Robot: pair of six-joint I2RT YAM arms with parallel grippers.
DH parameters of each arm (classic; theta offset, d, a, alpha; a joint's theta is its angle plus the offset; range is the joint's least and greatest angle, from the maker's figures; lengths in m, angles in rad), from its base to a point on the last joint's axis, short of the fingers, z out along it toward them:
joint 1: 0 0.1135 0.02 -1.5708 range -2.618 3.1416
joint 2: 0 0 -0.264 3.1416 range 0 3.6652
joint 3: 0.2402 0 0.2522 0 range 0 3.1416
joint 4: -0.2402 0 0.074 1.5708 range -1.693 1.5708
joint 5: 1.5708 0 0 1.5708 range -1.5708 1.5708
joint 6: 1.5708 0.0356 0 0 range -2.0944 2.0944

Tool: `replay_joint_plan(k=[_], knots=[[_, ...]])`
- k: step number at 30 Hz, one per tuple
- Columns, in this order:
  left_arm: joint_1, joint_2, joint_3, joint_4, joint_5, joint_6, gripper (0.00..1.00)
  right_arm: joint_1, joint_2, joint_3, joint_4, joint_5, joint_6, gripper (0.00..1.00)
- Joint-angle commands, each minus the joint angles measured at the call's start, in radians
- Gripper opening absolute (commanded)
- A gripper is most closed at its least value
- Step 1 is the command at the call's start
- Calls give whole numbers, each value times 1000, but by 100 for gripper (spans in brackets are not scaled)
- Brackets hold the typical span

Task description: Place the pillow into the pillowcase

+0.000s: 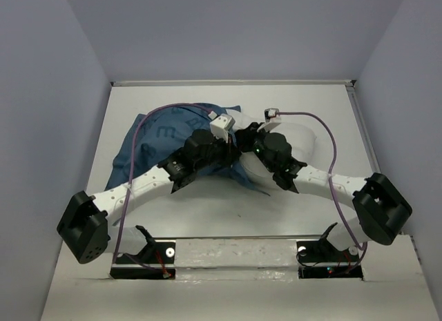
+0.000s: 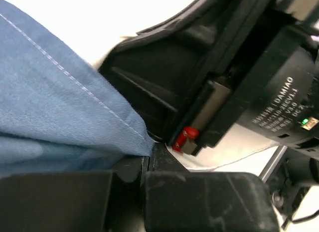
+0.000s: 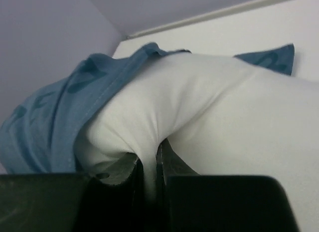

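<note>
From the overhead camera I see both arms reaching in over the middle of the white bench (image 1: 207, 214), their wrists almost touching above the bedding. The dark blue fabric pillowcase (image 1: 153, 138) with darker blue letters lies crumpled on the left side, towards the far edge. The plump white soft pillow (image 1: 309, 138) sits just to its right, and the two meet under the wrists.

On my left wrist camera the left gripper (image 2: 150, 159) is pressed together. A stitched edge of the pillowcase (image 2: 60, 102) runs down into the slit between its fingers, so it is pinching the blue cloth. The black housing of the right arm (image 2: 259, 92) fills the right of that view, very close, with a small green light showing.

On my right wrist camera the right gripper (image 3: 148, 164) is pressed together on a fold of the pillow (image 3: 224, 117), and the white fabric is drawn down tight between the two fingers. The pillowcase (image 3: 55, 122) drapes over the left end of the pillow and its hem crosses the top of the bulge. A small blue corner shows beyond the pillow at the far right. Most of the pillow's right part is bare white, lying on the bench outside the blue cloth
</note>
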Motion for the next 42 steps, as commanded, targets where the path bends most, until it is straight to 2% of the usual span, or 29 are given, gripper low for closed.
replay_joint_plan(k=[1, 2, 3, 5, 6, 7, 8, 9, 10, 13, 14, 15, 16, 17, 18, 19, 23, 24, 28, 29, 30, 32, 33, 34, 35, 36, 38, 39, 42], knots=[[-11, -41, 22, 129, 104, -25, 0, 22, 6, 12, -19, -17, -19, 33], [-11, -96, -38, 128, 78, -28, 0, 22, -37, 35, -169, -52, -91, 49], [-6, -126, -64, 111, 34, -31, 0, 22, -65, 56, -237, -75, -134, 77], [2, -175, -109, 88, 7, -41, 0, 13, -128, 144, -393, -107, -238, 91], [6, -216, -147, 77, 0, -51, 0, -15, -178, 183, -547, -173, -269, 95], [12, -231, -163, 72, -10, -62, 0, -36, -195, 228, -622, -228, -291, 96], [20, -254, -193, 77, -4, -83, 0, -59, -221, 303, -730, -359, -315, 96], [23, -262, -206, 89, 12, -90, 0, -132, -226, 329, -747, -426, -328, 96], [23, -267, -228, 97, 15, -94, 0, -180, -220, 389, -773, -586, -340, 95], [25, -268, -270, 111, 26, -111, 0, -332, -107, 537, -805, -740, -398, 93], [23, -273, -287, 115, 29, -119, 0, -354, -58, 594, -830, -767, -450, 94], [25, -285, -305, 137, 30, -128, 0, -365, 66, 656, -866, -759, -513, 97], [25, -291, -322, 144, 29, -137, 0, -365, 140, 725, -906, -740, -661, 98], [23, -301, -348, 150, 26, -151, 0, -375, 219, 801, -1031, -762, -738, 99], [23, -301, -359, 155, 24, -153, 0, -375, 295, 952, -1107, -794, -821, 99], [25, -298, -364, 163, 23, -154, 0, -384, 423, 1013, -1168, -822, -940, 99], [25, -264, -356, 167, 30, -142, 0, -449, 683, 1332, -1559, -1032, -1069, 99], [23, -252, -354, 177, 42, -139, 0, -469, 717, 1398, -1598, -1052, -1081, 99], [23, -229, -367, 183, 43, -131, 0, -469, 788, 1385, -1724, -1152, -1141, 99], [25, -230, -373, 180, 42, -139, 0, -469, 777, 1344, -1726, -1189, -1176, 97], [23, -232, -382, 175, 49, -143, 11, -469, 759, 1233, -1700, -1268, -1187, 95], [25, -271, -373, 119, 50, -151, 32, -469, 685, 1122, -1660, -1343, -1210, 79], [22, -325, -336, 50, 37, -151, 52, -469, 621, 1022, -1588, -1392, -1201, 43], [22, -350, -307, 5, 29, -148, 62, -469, 581, 965, -1533, -1399, -1173, 20], [23, -369, -217, -41, 23, -130, 74, -469, 538, 852, -1380, -1390, -1067, 8], [22, -386, -159, -148, 21, -114, 80, -469, 430, 778, -1260, -1363, -981, 0], [20, -373, -32, -274, 33, -84, 92, -469, 307, 623, -1004, -1214, -704, 0], [20, -356, 82, -359, 79, -58, 93, -469, 255, 522, -874, -1095, -650, 0], [18, -324, 260, -440, 102, -51, 92, -469, 76, 358, -706, -860, -419, 0]])
